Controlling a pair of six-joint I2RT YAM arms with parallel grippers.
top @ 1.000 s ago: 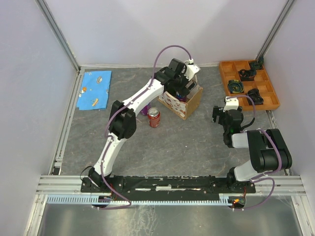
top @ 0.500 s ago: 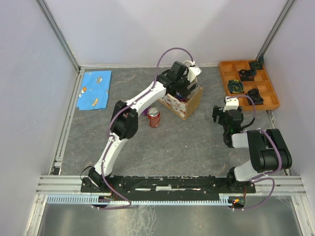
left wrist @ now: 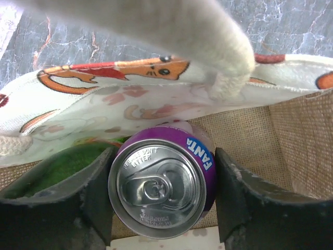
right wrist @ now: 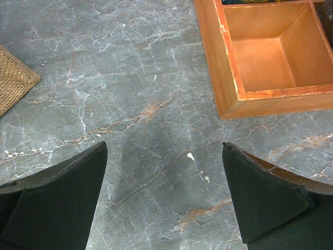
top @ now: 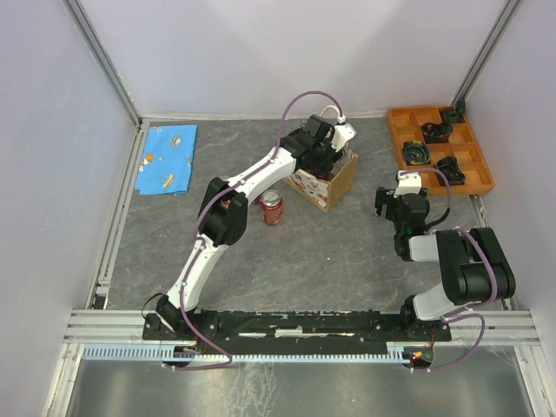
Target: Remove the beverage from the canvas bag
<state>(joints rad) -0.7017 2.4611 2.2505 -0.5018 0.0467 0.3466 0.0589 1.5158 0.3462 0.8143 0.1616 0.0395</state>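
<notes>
In the left wrist view, a purple soda can (left wrist: 162, 191) fills the lower middle of the frame, seen from above with its silver lid and pull tab facing the camera and white lettering along its right rim. The left tool (left wrist: 164, 200) has one dark finger (left wrist: 99, 195) against the can's left side and the other against its right side, so the tool is pinching the can. The can sits inside the canvas bag (left wrist: 260, 135), whose brown woven inner wall shows to the right of and behind it. A white printed side with red and orange cat figures crosses the upper half of the frame, and a thick white handle (left wrist: 171, 26) arches across the top. Something green (left wrist: 73, 161) lies to the left of the can, partly hidden behind the left finger.

In the top view, the bag (top: 334, 182) stands in the upper middle of the grey marbled surface (top: 330, 252), and the left tool (top: 328, 149) reaches down into its open top. A red can (top: 272, 208) stands upright on the surface just left of the bag and below it in the frame. A blue cloth (top: 168, 158) lies in the upper left, and an orange tray (top: 473, 169) holding dark items sits in the upper right.

The right tool (right wrist: 165, 200) hangs over bare surface with its fingers spread wide apart and holding nothing; a corner of the tray (right wrist: 223, 78) shows at the upper right of its view.
</notes>
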